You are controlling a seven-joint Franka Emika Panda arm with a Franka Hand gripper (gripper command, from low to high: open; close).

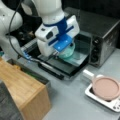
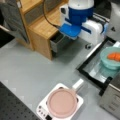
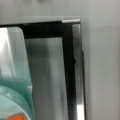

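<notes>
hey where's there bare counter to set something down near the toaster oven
The widest bare patch of grey counter lies between the wooden cabinet, the pan on its white base, and the open oven door. The door itself is crowded: a teal bowl sits there, with the gripper off to one side of it.

White rounded arm, blue bracket on its white tool (image 1: pixel 58 51), black cable alongside

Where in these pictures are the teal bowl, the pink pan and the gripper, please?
teal bowl (image 2: pixel 111 62): a front view, on its rim.
pink pan (image 2: pixel 62 103): a front view, middle of its open inside.
gripper (image 1: pixel 60 53): a front view, at its tip, to the side of the bowl.
</notes>
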